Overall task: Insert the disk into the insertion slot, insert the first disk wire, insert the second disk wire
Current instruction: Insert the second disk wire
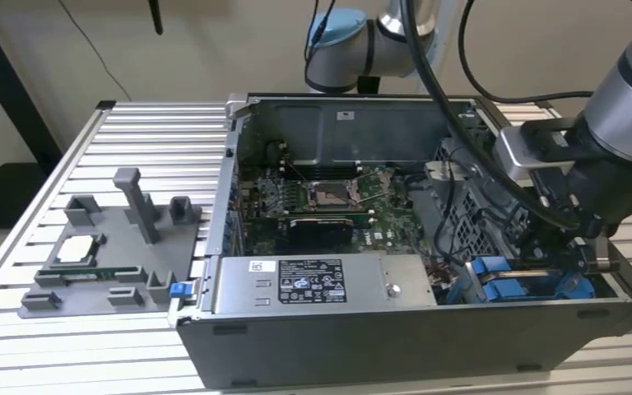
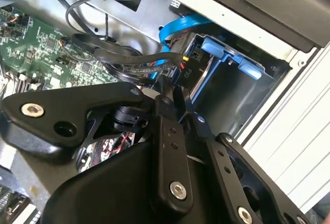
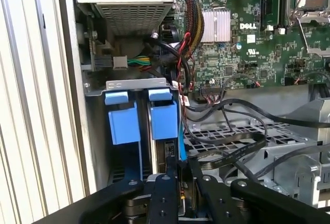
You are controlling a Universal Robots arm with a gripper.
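Observation:
In the first wrist view two blue-ended carriers sit side by side in the grey drive cage. The one nearer my fingers is the disk (image 3: 164,121), seated in the insertion slot (image 3: 160,84). My gripper (image 3: 181,171) hangs over the disk's rear end, its fingers drawn close together on a black wire plug (image 3: 170,154). In the second wrist view the gripper (image 2: 170,87) pinches that plug right beside a black connector (image 2: 188,73) and a blue flat wire (image 2: 178,28) at the disk (image 2: 221,48). In the exterior view the blue carrier ends (image 1: 503,280) show in the case's corner at the exterior view's right.
The other blue-ended caddy (image 3: 122,126) fills the neighbouring bay. Loose black cables (image 3: 232,146) loop over the perforated cage top. The power supply (image 1: 316,284) and motherboard (image 1: 316,197) lie inside the open case. A grey fixture (image 1: 118,247) with parts stands on the slatted table.

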